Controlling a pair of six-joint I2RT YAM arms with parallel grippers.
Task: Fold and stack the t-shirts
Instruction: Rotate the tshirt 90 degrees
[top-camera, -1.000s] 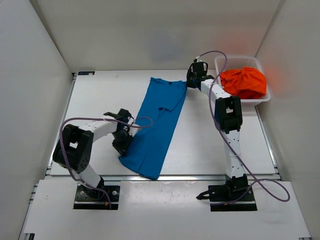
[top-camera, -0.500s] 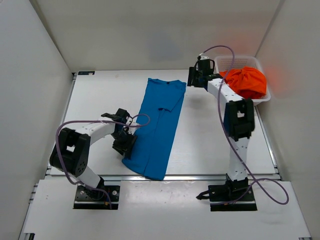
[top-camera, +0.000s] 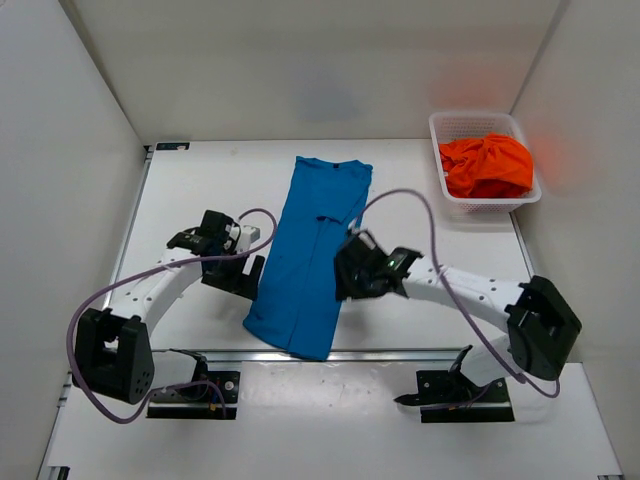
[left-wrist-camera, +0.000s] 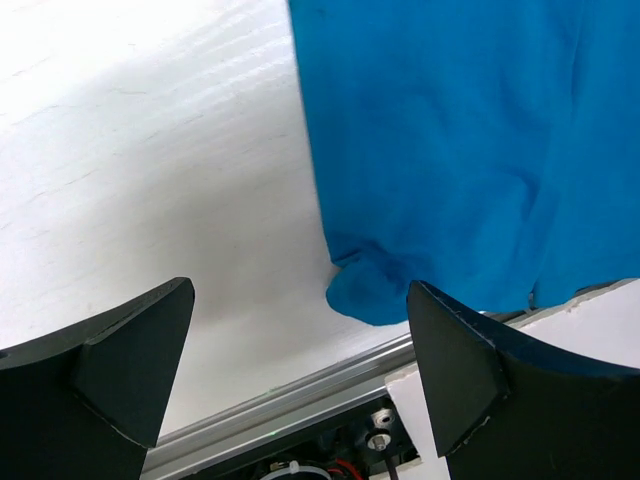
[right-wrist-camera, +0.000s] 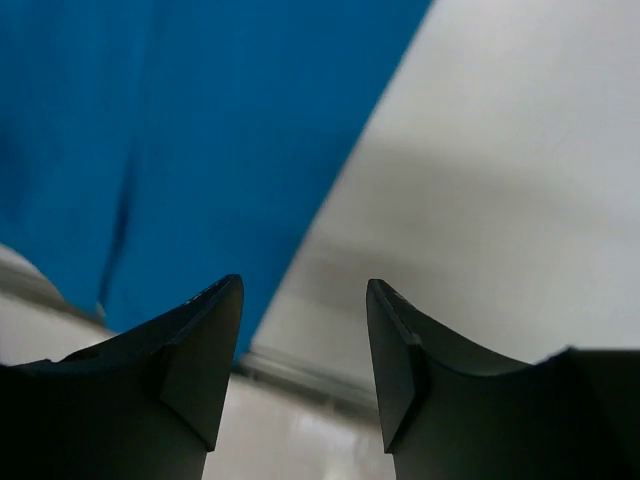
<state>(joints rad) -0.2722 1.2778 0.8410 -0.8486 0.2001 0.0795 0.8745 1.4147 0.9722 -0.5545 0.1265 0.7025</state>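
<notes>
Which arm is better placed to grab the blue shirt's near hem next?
Probably left: the left gripper stands wide open just before the near corner of the blue shirt; the right gripper faces its side edge.

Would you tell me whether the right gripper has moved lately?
Yes: the right gripper came from the far right corner of the blue shirt toward the near edge, beside the shirt.

Left gripper (left-wrist-camera: 300, 372) jaws stand wide; right gripper (right-wrist-camera: 303, 345) jaws partly apart.
</notes>
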